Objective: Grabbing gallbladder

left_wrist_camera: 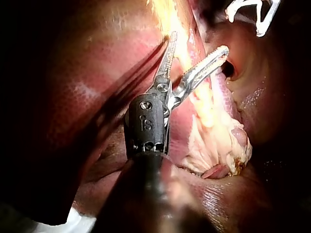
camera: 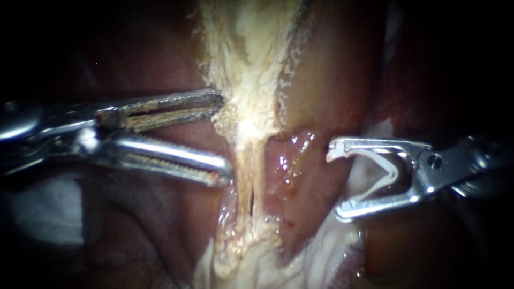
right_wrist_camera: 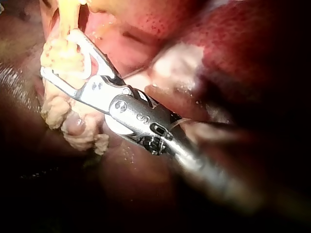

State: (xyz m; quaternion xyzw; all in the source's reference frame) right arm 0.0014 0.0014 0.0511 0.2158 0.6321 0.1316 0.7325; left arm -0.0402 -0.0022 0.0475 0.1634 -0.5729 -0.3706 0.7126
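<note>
A pale, frayed strand of tissue (camera: 249,134) runs down the middle, with glistening pink tissue (camera: 300,171) on its right side. My left instrument (camera: 224,138) has its serrated jaws open, and their tips rest at the strand's left edge without gripping it. In the left wrist view its jaws (left_wrist_camera: 198,46) spread against the same pale tissue (left_wrist_camera: 214,136). My right instrument (camera: 337,181) holds a white clip (camera: 388,168) seated in its wide-spread jaws, just right of the pink tissue. In the right wrist view those jaws (right_wrist_camera: 57,53) stand beside the ragged pale tissue (right_wrist_camera: 63,111).
Dark red liver (camera: 160,230) lies left and right of the strand. Tan, smooth tissue (camera: 326,80) rises at the upper right. White gauze-like material (camera: 37,208) shows at the far left. The right instrument's clip (left_wrist_camera: 252,14) shows ahead of my left jaws.
</note>
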